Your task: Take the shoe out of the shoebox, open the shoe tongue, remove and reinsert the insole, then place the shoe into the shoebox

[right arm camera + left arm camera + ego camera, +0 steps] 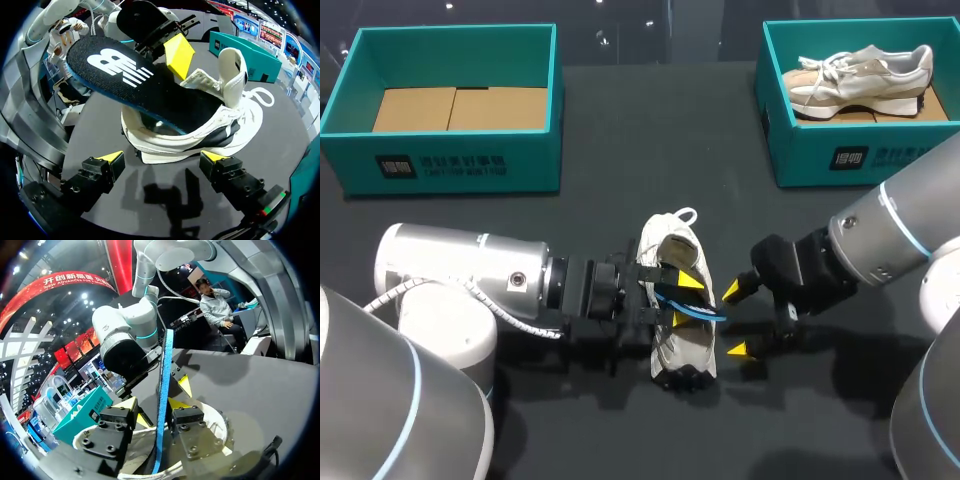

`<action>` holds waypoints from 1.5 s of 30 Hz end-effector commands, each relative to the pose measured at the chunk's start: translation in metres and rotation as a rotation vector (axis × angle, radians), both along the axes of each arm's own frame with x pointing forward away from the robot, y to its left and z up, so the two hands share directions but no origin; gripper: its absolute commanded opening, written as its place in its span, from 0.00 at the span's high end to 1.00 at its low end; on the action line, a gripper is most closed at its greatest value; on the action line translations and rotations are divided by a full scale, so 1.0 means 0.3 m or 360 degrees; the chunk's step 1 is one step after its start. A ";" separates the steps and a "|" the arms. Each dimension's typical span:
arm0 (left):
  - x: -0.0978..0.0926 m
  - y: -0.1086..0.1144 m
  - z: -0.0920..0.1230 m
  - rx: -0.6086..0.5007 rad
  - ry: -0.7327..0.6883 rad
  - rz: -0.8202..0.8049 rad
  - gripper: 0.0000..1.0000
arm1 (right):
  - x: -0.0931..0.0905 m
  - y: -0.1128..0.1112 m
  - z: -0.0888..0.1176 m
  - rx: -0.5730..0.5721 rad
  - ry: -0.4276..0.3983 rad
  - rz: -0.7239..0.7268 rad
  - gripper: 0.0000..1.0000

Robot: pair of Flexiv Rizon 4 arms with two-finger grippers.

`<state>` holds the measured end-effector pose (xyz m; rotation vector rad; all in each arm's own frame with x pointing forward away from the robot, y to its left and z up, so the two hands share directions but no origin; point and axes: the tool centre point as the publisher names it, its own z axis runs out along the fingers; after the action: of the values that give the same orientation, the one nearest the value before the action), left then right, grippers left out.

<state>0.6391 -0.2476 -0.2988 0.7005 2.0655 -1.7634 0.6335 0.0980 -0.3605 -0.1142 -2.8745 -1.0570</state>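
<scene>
Insole work is where the task stands. The shoe [688, 352] is already out of its box and lies on the dark surface [620, 180] between the two arms. Its tongue [232, 70] is pulled up and stands clear of the opening. The left gripper [685, 300] reaches over the shoe and pinches the black, blue-edged insole [135, 82]. One end of the insole is lifted well above the shoe and the other end is tucked inside towards the toe. From this moment alone I cannot tell whether the insole is coming out or going back in.

The right gripper [735, 320] is spread wide and holds nothing. It sits just beside the shoe's sole and is apart from it.

What is left, at the least, is seating the insole flat and putting the shoe back in a box. The teal shoebox [450, 160] at the far left shows only its cardboard floor, so it looks like the likely place for the shoe. The other shoebox [820, 150] at the far right already holds a second sneaker [860, 75].
</scene>
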 end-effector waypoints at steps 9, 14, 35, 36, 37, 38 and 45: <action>0.026 -0.006 -0.079 0.0039 -0.0002 0.0011 1.00 | -0.005 0.000 0.001 -0.0002 -0.0004 -0.0002 0.00; 0.066 0.007 -0.126 0.0060 0.0006 0.0063 1.00 | -0.005 0.000 0.001 -0.0002 -0.0004 -0.0002 0.00; 0.008 0.002 -0.021 0.0011 0.0026 0.0019 0.64 | -0.005 0.000 0.001 -0.0002 -0.0004 -0.0002 0.00; 0.002 -0.001 -0.018 0.0009 0.0025 0.0009 0.65 | -0.005 0.000 0.001 -0.0002 -0.0004 -0.0002 0.00; -0.008 -0.005 -0.013 0.0008 0.0019 -0.0007 0.66 | -0.005 0.000 0.001 -0.0002 -0.0004 -0.0002 0.00; -0.013 -0.008 -0.011 0.0007 0.0015 -0.0019 0.75 | -0.005 0.000 0.001 -0.0002 -0.0004 -0.0002 0.00; -0.007 -0.020 -0.058 0.0045 -0.0011 -0.0041 1.00 | -0.005 0.000 0.001 -0.0002 -0.0004 -0.0002 0.00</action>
<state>0.6333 -0.2496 -0.3095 0.7393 2.0864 -1.7508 0.6335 0.0979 -0.3606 -0.1143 -2.8744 -1.0573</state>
